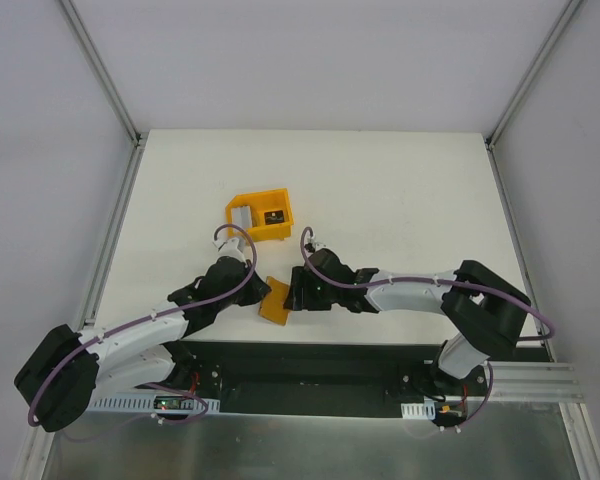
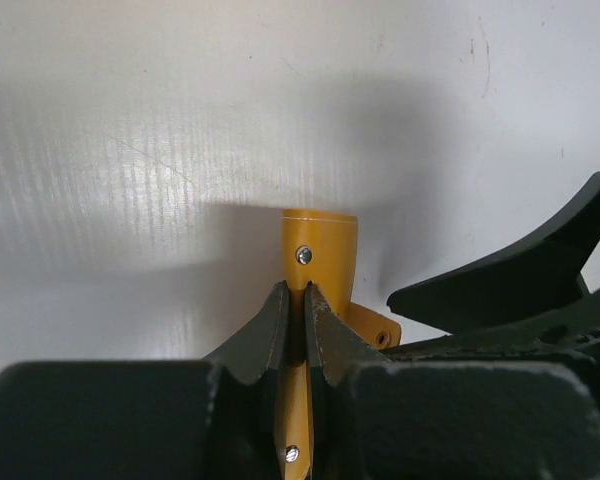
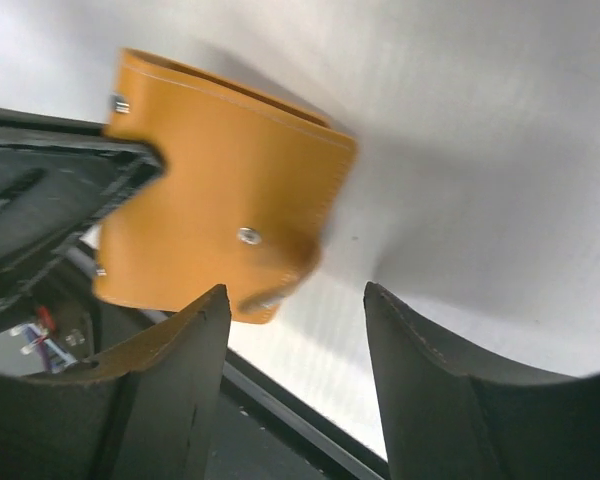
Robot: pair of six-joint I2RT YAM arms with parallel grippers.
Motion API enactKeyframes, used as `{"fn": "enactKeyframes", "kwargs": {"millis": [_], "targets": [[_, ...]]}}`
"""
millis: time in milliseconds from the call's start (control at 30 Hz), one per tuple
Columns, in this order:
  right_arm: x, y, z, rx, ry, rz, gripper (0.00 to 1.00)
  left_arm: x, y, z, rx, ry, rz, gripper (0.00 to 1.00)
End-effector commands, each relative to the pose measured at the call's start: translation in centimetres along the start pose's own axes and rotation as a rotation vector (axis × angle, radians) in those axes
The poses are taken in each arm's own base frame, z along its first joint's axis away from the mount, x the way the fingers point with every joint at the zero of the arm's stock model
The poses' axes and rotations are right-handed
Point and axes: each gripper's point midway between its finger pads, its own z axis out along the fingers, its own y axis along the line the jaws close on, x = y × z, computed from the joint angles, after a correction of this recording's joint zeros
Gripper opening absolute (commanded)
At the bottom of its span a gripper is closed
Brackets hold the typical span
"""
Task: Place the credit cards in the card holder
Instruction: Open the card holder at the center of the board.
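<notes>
Within L claw, flat stitched orange card holder, pinched edgewise.

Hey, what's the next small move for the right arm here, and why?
Probably ease the open right gripper forward onto the snap tab: the left gripper is shut on the card holder, which looks folded closed, its tab just ahead.

No words, numbers or signs can be read in any view. The card holder shows only plain orange leather, stitching and a small metal snap. The yellow bin has no label that can be read, and what lies in it is too small to tell. The arms show no brand name
</notes>
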Motion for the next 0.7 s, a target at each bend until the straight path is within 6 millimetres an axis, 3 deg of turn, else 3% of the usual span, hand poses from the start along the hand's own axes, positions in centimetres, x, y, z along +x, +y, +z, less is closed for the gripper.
{"fn": "enactKeyframes", "kwargs": {"millis": [0,300,600,667], "targets": [[-0.1,-1.0,0.2,0.089,0.004,0.036,0.56,-0.4,0.0,-0.3,-0.011,-0.037,-0.001,0.0],[-0.2,-0.8,0.1,0.078,0.001,0.032,0.34,-0.6,0.2,-0.4,-0.02,-0.048,0.006,0.0],[-0.1,-0.9,-0.2,0.072,-0.006,0.029,0.01,-0.3,0.9,-0.4,-0.044,-0.046,0.006,0.0],[-0.2,-1.0,-0.5,0.067,-0.012,0.012,0.01,-0.2,1.2,-0.4,-0.055,-0.043,0.01,0.01]]}}
